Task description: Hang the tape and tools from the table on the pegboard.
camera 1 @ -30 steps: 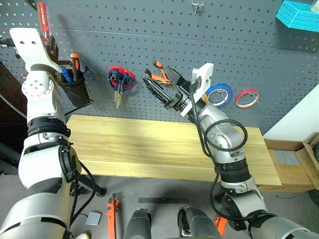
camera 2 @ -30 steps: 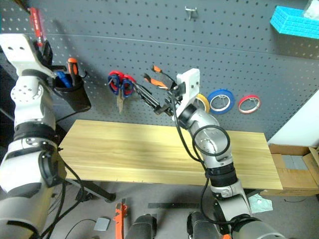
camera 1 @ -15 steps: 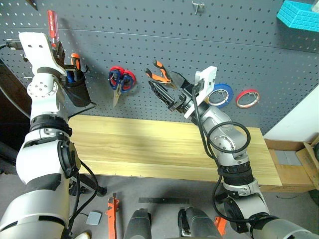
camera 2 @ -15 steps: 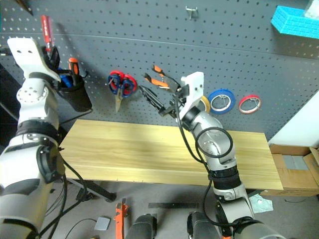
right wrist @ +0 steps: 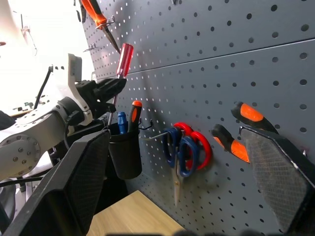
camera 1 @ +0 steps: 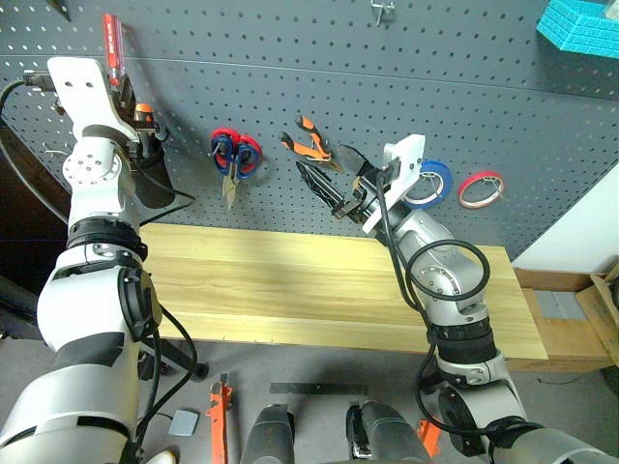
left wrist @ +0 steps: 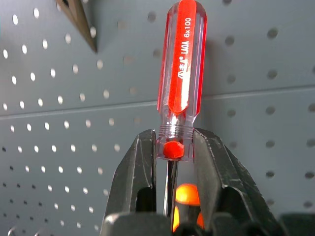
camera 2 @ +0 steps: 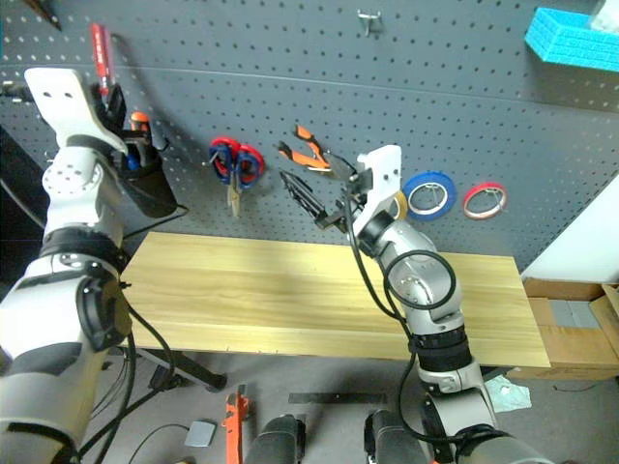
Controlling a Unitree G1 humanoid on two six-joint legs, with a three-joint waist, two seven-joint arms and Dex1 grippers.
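Currently, your left gripper is clamped on the slim red-handled screwdriver, fingers pinching it at the base of the handle so the handle stands upright above them. It sits close to the dark grey perforated pegboard, directly above a black cup holder hung on the board. That cup holds an orange-and-black-handled screwdriver and a blue-handled item you cannot identify. The held screwdriver's shaft shows in the gap between the fingers.

To the right of the cup, note the hanging red-handled scissors with blue inner loops, then the small orange-and-black pliers. Your right gripper stands spread wide and empty just below the pliers, pointing up and to the left toward the board; whether the fingers touch the pliers cannot be judged. Its white wrist housing covers most of the yellow ring-shaped roll of tape, so only a sliver shows. Just beside it hang a blue roll of tape and a thinner red roll.

The long light wood-grain table lies below both arms. A turquoise box is cut off at the upper corner. An orange-handled tool hangs higher on the board, only partly visible.
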